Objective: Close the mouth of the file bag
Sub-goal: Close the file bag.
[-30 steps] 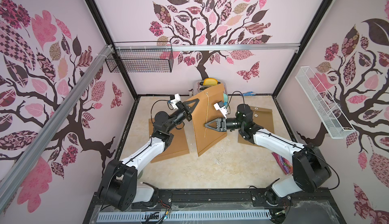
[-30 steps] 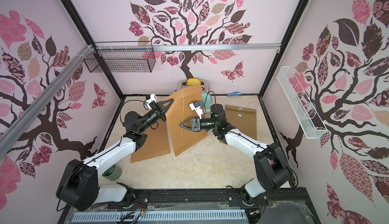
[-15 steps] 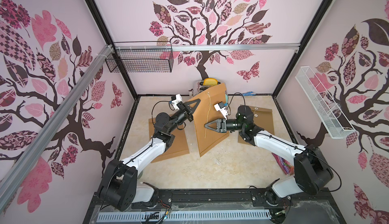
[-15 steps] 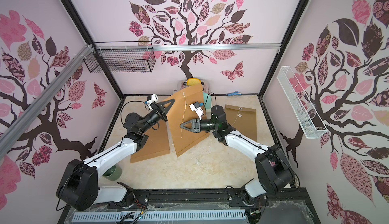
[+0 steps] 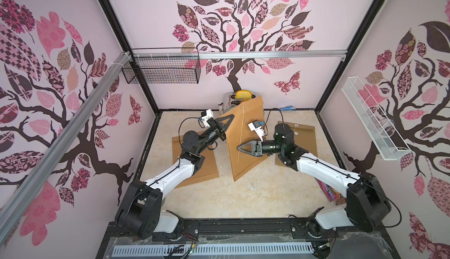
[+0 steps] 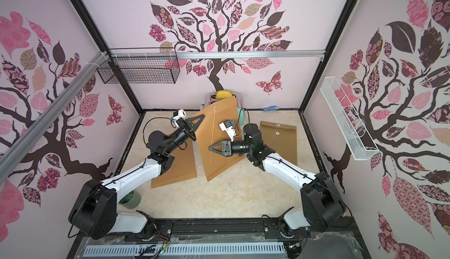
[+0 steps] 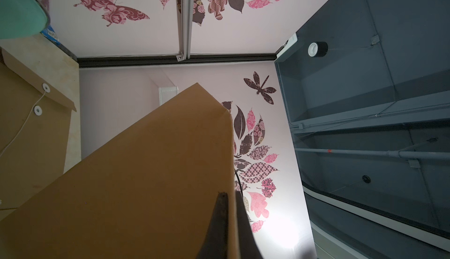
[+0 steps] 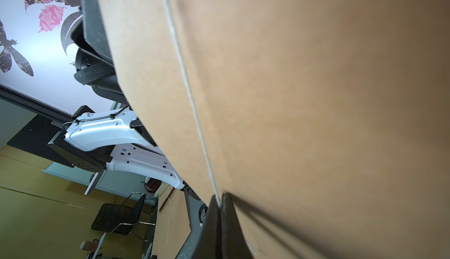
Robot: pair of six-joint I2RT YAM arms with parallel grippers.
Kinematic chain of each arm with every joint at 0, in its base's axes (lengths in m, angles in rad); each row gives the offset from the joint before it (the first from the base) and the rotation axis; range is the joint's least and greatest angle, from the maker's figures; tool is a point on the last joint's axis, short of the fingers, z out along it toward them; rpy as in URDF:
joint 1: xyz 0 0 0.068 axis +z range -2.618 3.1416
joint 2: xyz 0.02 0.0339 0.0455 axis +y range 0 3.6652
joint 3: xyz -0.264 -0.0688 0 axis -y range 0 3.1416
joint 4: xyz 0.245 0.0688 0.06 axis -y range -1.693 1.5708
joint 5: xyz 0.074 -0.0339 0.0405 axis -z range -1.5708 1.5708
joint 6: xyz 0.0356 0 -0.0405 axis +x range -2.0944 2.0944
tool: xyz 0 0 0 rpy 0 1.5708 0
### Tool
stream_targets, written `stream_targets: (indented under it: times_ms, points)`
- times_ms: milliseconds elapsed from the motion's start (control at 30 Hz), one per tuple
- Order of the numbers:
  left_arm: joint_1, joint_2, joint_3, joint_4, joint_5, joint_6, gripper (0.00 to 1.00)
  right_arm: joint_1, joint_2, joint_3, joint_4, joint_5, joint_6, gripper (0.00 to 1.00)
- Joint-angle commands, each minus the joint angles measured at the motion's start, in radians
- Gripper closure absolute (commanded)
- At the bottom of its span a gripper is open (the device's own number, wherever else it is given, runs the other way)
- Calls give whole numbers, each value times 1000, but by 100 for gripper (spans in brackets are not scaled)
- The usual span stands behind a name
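The brown file bag (image 5: 247, 133) (image 6: 220, 133) is held tilted above the table, mouth end up, in both top views. My left gripper (image 5: 232, 116) (image 6: 202, 115) is shut on the bag's upper left edge; in the left wrist view its fingers (image 7: 222, 209) pinch the edge of the bag (image 7: 146, 172). A thin white string (image 5: 241, 128) (image 6: 212, 128) hangs down the bag's face. My right gripper (image 5: 238, 148) (image 6: 210, 147) is shut on this string partway down; in the right wrist view the string (image 8: 185, 80) runs into the shut gripper (image 8: 220, 198) against the bag (image 8: 316, 99).
Two more brown envelopes lie flat, one under the left arm (image 5: 202, 170) and one behind the right arm (image 5: 304, 133). A toaster (image 5: 231, 99) stands at the back wall. A green cup (image 6: 130, 200) sits by the left arm's base. A wire basket (image 5: 160, 71) and a white rack (image 5: 372, 119) hang on the walls.
The right gripper's jaws have closed onto the string. The left arm and the bag have hardly moved.
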Motion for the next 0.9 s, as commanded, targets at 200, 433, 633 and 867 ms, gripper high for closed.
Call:
stream_targets:
  times_ms: [200, 433, 633, 867]
  points:
    - [-3, -19, -4, 117, -20, -78, 100, -1, 11, -26, -11, 9, -22, 100]
    - [-10, -21, -26, 186, -24, -150, 100, -19, 11, -15, -49, 16, -52, 100]
    - [-10, -39, -32, 185, -18, -162, 100, -65, 11, -39, -30, -2, -41, 100]
    - [-38, -42, -59, 247, -39, -193, 100, -109, 7, -12, -144, -7, -111, 100]
